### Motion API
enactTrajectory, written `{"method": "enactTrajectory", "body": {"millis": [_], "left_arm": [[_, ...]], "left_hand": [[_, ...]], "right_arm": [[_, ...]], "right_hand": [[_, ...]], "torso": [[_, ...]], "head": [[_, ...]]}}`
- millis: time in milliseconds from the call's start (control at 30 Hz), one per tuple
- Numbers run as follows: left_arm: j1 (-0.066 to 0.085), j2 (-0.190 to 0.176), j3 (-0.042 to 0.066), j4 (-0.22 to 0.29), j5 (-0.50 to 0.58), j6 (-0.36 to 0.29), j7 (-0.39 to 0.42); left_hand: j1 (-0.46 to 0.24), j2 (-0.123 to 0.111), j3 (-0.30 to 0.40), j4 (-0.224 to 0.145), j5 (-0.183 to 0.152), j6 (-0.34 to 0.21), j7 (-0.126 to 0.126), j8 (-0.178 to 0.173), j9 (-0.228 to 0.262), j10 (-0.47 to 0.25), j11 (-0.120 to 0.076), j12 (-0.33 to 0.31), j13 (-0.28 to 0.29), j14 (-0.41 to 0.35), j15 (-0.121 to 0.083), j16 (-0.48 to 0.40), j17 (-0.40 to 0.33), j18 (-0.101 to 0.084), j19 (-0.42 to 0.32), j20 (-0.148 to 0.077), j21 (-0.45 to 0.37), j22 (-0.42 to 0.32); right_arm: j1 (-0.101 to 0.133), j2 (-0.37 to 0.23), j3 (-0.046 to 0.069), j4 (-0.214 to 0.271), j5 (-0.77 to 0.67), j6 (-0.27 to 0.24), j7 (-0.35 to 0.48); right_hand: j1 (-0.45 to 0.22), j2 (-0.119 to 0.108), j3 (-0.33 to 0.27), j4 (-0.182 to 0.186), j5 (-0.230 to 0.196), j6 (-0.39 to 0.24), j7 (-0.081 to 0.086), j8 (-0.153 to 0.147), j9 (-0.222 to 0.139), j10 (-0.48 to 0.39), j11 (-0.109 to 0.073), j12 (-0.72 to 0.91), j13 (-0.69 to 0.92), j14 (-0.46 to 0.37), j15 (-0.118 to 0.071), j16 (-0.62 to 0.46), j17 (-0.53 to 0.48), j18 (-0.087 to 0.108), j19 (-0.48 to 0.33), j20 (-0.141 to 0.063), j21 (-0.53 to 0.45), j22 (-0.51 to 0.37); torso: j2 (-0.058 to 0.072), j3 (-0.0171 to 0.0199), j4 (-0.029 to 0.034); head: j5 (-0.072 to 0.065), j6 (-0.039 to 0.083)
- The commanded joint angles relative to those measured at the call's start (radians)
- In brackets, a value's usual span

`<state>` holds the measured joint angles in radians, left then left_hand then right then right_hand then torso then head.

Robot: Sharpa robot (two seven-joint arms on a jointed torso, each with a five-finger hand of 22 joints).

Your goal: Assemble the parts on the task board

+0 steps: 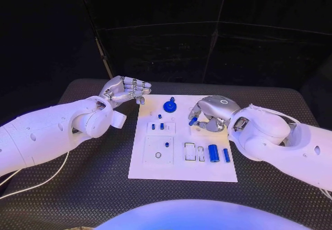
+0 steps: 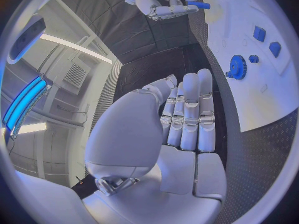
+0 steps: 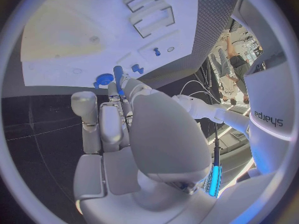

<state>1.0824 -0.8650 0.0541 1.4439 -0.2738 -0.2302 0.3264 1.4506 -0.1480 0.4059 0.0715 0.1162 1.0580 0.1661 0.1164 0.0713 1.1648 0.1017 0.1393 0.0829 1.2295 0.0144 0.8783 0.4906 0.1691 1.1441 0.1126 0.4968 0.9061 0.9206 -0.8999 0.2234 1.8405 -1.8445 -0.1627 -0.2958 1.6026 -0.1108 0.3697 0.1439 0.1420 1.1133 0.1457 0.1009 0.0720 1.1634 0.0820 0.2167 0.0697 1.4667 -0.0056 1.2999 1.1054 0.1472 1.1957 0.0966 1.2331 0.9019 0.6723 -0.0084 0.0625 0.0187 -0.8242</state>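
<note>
Looking down from the head, we see the white board point(image 1: 181, 143) lying in the middle of the black table point(image 1: 90, 167), with bare mat open along its near edge and on both sides. Our left hand point(image 1: 124, 90) hovers just off the board's far left corner, fingers held nearly straight together and holding nothing. Our right hand point(image 1: 211, 112) sits over the board's far right edge, pinching a short blue peg point(image 1: 193, 121) between thumb and fingers. On the board a blue gear point(image 1: 170, 104) stands near the far edge, small blue studs point(image 1: 158, 127) sit below it, and two blue cylinders point(image 1: 219, 154) lie side by side toward the near right, beside rectangular slots point(image 1: 189, 150). The left wrist view shows what the head hides: the left hand's fingers point(image 2: 190, 114) straight and pressed side by side, with the gear point(image 2: 237, 66) well apart from them on the board. The right wrist view shows the peg point(image 3: 118, 77) standing up from the fingertips, over the board's edge. The mat has a fine diamond texture; the room behind is dark.
</note>
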Motion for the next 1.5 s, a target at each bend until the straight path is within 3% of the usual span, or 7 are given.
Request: {"method": "enactTrajectory", "body": {"millis": [33,300,467,667,867,1100,1500], "left_arm": [[0.001,0.003,0.001,0.001,0.004,0.007,0.006],[0.0,0.009,0.001,0.001,0.004,0.008,0.006],[0.0,0.014,0.001,0.001,0.004,0.009,0.006],[0.001,0.022,0.001,0.001,0.004,0.01,0.007],[0.001,0.026,0.001,0.0,0.004,0.012,0.006],[0.001,0.029,0.001,-0.001,0.004,0.014,0.005],[0.001,0.032,0.001,-0.006,0.004,0.015,0.005]], "left_hand": [[-0.01,0.004,-0.001,-0.005,0.0,-0.002,0.005,-0.002,-0.001,-0.008,-0.002,0.006,-0.001,-0.007,0.0,-0.006,-0.001,0.013,-0.007,0.001,-0.005,-0.001],[-0.01,0.004,-0.001,-0.005,0.0,-0.002,0.005,-0.002,-0.001,-0.008,-0.002,0.006,-0.001,-0.007,0.0,-0.006,-0.001,0.013,-0.007,0.001,-0.005,-0.001],[-0.01,0.004,-0.001,-0.005,0.0,-0.002,0.005,-0.002,-0.001,-0.008,-0.002,0.006,-0.001,-0.007,0.0,-0.006,-0.001,0.013,-0.007,0.001,-0.005,-0.001],[-0.01,0.004,-0.001,-0.005,0.0,-0.002,0.005,-0.002,-0.001,-0.008,-0.002,0.006,-0.001,-0.007,0.0,-0.006,-0.001,0.013,-0.007,0.001,-0.005,-0.001],[-0.01,0.004,-0.001,-0.005,0.0,-0.002,0.005,-0.002,-0.001,-0.008,-0.002,0.006,-0.001,-0.007,0.0,-0.006,-0.001,0.013,-0.007,0.001,-0.005,-0.001],[-0.009,0.005,0.0,-0.006,0.0,-0.002,0.005,-0.002,-0.001,-0.009,-0.002,0.007,-0.001,-0.007,-0.001,-0.007,-0.002,0.013,-0.007,0.001,-0.006,-0.002],[-0.009,0.005,0.0,-0.006,0.0,-0.002,0.005,-0.002,-0.001,-0.009,-0.002,0.007,-0.001,-0.007,-0.001,-0.007,-0.002,0.013,-0.007,0.001,-0.006,-0.002]], "right_arm": [[0.001,0.013,0.005,0.023,0.032,-0.049,0.03],[-0.001,0.113,0.0,0.002,0.057,-0.024,0.063],[-0.002,0.176,-0.042,-0.013,0.06,-0.012,0.089],[-0.002,0.231,-0.109,-0.044,0.064,0.016,0.114],[-0.003,0.259,-0.145,-0.084,0.06,0.042,0.126],[-0.003,0.269,-0.156,-0.109,0.04,0.062,0.132],[-0.003,0.275,-0.158,-0.122,0.024,0.099,0.124]], "right_hand": [[-0.009,0.001,0.007,0.001,0.007,0.009,0.0,-0.001,-0.001,0.016,-0.01,-0.007,0.0,0.028,-0.004,0.007,0.002,-0.018,0.008,-0.001,0.004,0.002],[-0.023,-0.005,0.029,-0.013,0.01,0.008,0.002,-0.005,-0.002,0.017,-0.008,-0.016,0.0,0.027,-0.003,0.006,-0.003,-0.017,0.002,0.0,0.004,-0.001],[-0.029,-0.007,0.034,-0.017,0.011,0.006,0.003,-0.007,-0.002,0.016,-0.007,-0.019,0.0,0.027,-0.003,0.005,-0.004,-0.016,0.0,0.0,0.004,-0.002],[-0.041,-0.01,0.038,-0.02,0.012,0.006,0.004,-0.008,-0.002,0.016,-0.006,-0.023,0.0,0.026,-0.002,0.005,-0.006,-0.016,-0.002,0.002,0.004,-0.003],[-0.046,-0.011,0.042,-0.023,0.016,0.006,0.004,-0.009,-0.002,0.016,-0.006,-0.025,0.0,0.026,-0.001,0.005,-0.006,-0.016,-0.004,0.002,0.004,-0.004],[-0.066,-0.017,0.05,-0.035,0.045,0.007,0.003,-0.01,-0.002,0.019,-0.006,-0.031,0.001,0.025,-0.001,0.004,-0.01,-0.015,-0.008,0.003,0.004,-0.005],[-0.067,-0.016,0.051,-0.037,0.047,0.008,0.003,-0.01,-0.002,0.02,-0.006,-0.032,0.001,0.025,-0.001,0.005,-0.009,-0.015,-0.008,0.003,0.004,-0.005]], "torso": [[0.001,-0.0009,0.0005],[0.002,-0.0003,0.0003],[0.002,-0.0016,0.0028],[0.001,-0.0021,0.0013],[0.001,0.0002,-0.0024],[0.001,0.0005,0.0003],[0.001,-0.0001,-0.0016]], "head": [[0.004,-0.001],[0.015,-0.007],[0.023,-0.013],[0.032,-0.019],[0.04,-0.024],[0.039,-0.026],[0.039,-0.028]]}}
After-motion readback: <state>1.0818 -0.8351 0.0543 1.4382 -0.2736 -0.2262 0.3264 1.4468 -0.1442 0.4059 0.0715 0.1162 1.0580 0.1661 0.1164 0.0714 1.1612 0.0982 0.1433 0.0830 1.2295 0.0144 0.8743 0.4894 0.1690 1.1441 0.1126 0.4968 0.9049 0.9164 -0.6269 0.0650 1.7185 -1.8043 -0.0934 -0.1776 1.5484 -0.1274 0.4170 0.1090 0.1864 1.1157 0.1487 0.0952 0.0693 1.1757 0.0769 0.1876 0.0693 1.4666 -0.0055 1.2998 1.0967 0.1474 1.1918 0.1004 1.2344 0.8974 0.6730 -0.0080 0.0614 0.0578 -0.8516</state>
